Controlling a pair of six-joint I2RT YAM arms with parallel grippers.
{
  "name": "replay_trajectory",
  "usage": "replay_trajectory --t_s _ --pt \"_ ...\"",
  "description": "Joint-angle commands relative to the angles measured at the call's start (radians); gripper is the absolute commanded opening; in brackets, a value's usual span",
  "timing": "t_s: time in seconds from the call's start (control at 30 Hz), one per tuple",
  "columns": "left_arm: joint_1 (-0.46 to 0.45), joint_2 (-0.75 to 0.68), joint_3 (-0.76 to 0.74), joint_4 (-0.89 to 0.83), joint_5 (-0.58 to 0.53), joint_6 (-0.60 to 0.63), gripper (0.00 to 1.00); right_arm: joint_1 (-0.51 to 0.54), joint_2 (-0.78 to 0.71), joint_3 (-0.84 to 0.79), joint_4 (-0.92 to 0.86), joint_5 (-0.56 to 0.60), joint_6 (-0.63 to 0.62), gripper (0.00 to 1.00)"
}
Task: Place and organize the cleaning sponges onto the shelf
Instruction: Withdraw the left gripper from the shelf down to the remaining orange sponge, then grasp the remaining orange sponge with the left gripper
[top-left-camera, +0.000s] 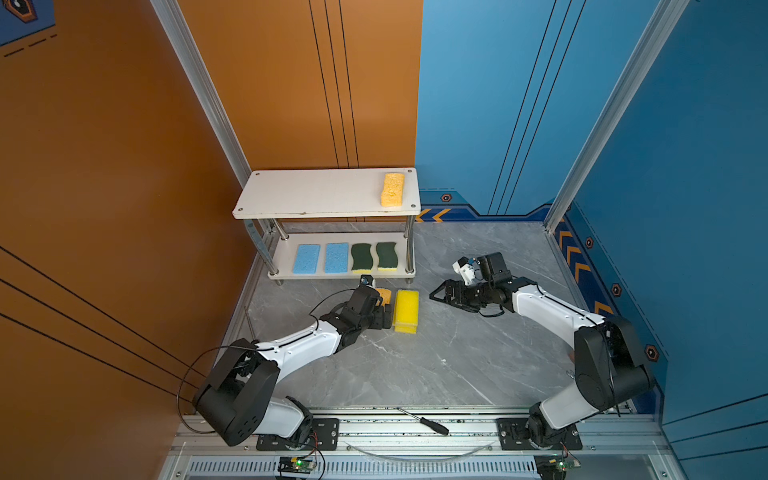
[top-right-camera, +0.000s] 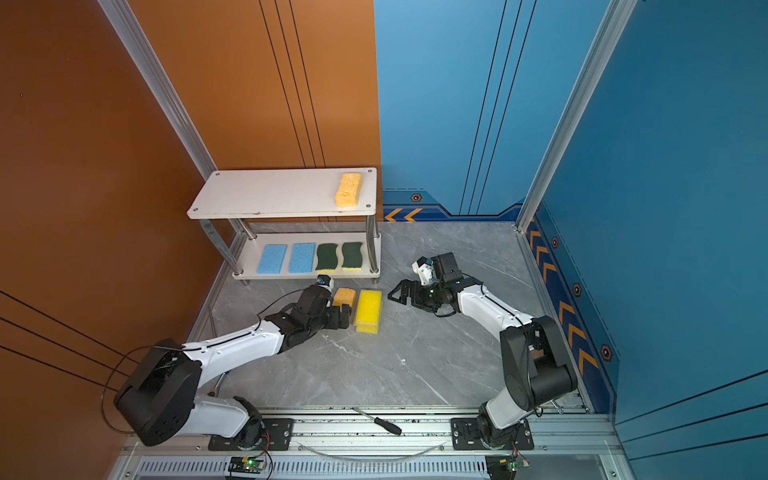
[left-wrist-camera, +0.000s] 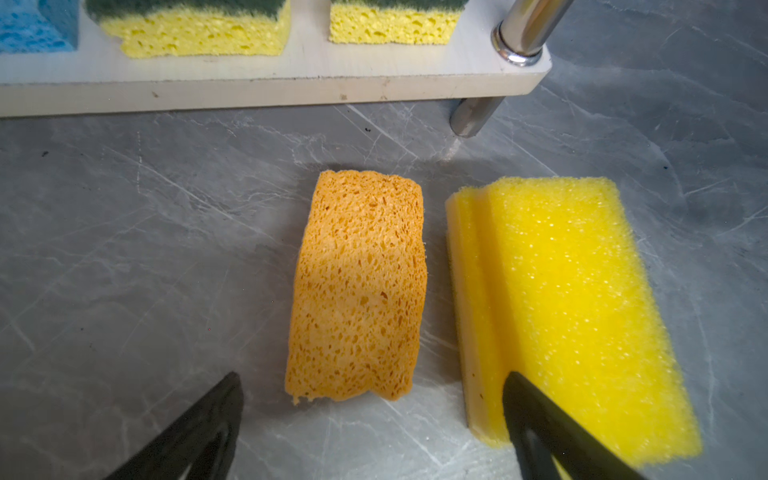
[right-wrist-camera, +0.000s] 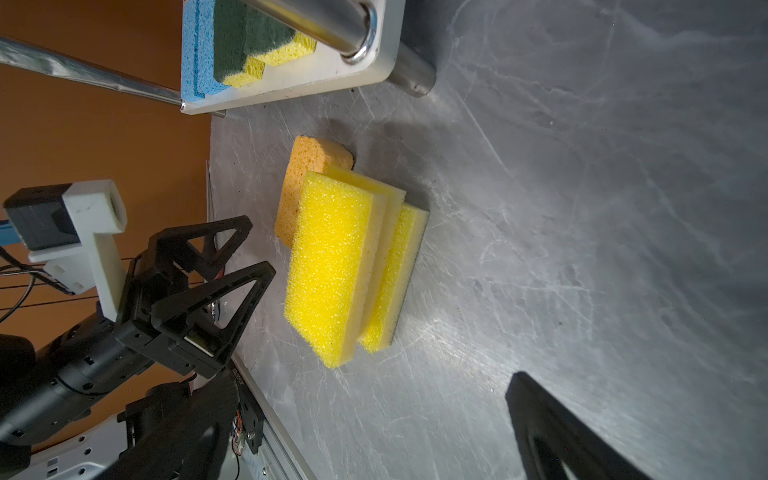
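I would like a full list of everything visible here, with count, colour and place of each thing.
shelf: one, white boards, chrome legs, back left of table
blue sponges: two, light blue, lower board, left
green sponges: two, dark green on yellow, lower board, right
upper orange sponge: one, orange, top board, right end
lower orange sponge: one, orange, table, before the shelf
yellow sponges: seemingly two, bright yellow, stacked on table beside lower orange sponge
screwdriver: one, black handle, front rail
table: one, grey marbled, under everything
left claw: one, black, open, at lower orange sponge
right claw: one, black, open, empty, right of yellow sponges
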Motion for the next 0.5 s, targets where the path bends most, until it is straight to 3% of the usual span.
replay_trajectory --t_s 0.0,0.47 --pt "0.004 0.040 -0.016 0.023 0.008 -0.003 0.98 -0.001 0.016 0.013 0.024 -0.014 0.007 1.00" --pt "0.011 0.145 0.013 0.057 0.009 -0.009 0.98 -0.003 0.027 0.013 0.027 -0.018 0.006 1.00"
